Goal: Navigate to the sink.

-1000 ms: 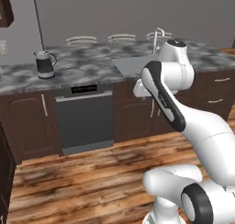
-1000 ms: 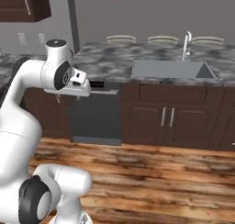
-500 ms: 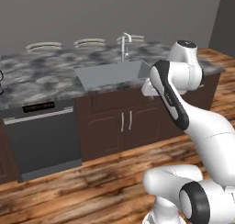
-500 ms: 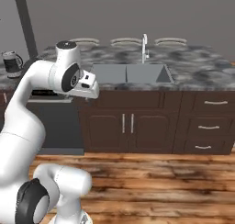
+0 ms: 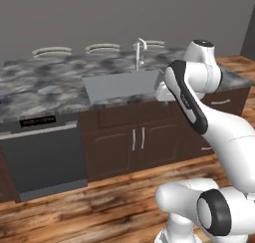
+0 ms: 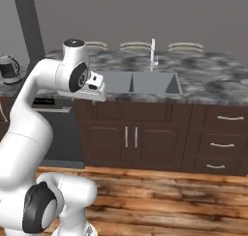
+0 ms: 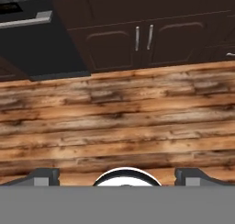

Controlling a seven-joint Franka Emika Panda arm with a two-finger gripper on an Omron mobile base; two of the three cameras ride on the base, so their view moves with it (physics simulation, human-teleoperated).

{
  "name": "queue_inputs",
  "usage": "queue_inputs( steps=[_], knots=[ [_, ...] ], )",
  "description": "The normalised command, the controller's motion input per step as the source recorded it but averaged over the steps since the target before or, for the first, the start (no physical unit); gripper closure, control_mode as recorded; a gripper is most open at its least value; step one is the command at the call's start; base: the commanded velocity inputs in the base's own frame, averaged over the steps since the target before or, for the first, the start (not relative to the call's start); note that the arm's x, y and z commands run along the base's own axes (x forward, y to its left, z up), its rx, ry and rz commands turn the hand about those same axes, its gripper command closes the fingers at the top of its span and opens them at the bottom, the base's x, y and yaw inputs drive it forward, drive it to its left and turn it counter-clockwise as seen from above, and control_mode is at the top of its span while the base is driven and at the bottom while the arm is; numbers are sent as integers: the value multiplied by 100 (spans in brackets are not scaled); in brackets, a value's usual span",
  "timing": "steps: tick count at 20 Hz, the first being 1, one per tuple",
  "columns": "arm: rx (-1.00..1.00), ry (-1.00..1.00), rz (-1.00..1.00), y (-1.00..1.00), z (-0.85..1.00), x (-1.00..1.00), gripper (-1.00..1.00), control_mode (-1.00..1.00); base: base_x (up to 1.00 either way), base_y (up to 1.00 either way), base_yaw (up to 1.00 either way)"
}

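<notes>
The wide rectangular matte-grey sink (image 5: 122, 85) is set into the grey marbled stone table (image 5: 45, 90) straight ahead of my base, and its slim curved silver faucet (image 5: 139, 53) rises at the back rim. From the right base view the same basin (image 6: 138, 81) shows two bowls side by side, with the faucet (image 6: 153, 53) behind the divide.

My white arm folds up in front of me, and my hand hangs at about table height, just in front of the sink's front edge, pointing down at the floor. My fingers (image 7: 117, 177) are spread wide apart: one dark tip (image 7: 43, 176) sits at the lower left of the hand view and the other at the lower right, with nothing between them. Beneath them lie brown wooden floor planks (image 7: 119, 122).

Below the sink stand dark brown cabinet doors (image 5: 137, 140) with slim silver handles. To their left is a dark dishwasher panel (image 5: 45, 155) with a long silver bar handle. To the right of the sink cabinet, a stack of dark drawers (image 6: 223, 140) carries short silver pulls. Three pale curved chair backs stand behind the far edge of the table by the grey wall. A dark kettle (image 6: 8, 68) stands far off to the left.
</notes>
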Motion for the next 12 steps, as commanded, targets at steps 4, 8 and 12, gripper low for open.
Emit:
queue_inputs(
  steps=[4, 8, 12],
  knots=[
    [0, 0, 0, 0, 0, 0, -100, 100, 100, -66, 26],
    [0, 0, 0, 0, 0, 0, -100, 100, 100, -32, 10],
    [0, 0, 0, 0, 0, 0, -100, 100, 100, 0, -4]
  ],
)
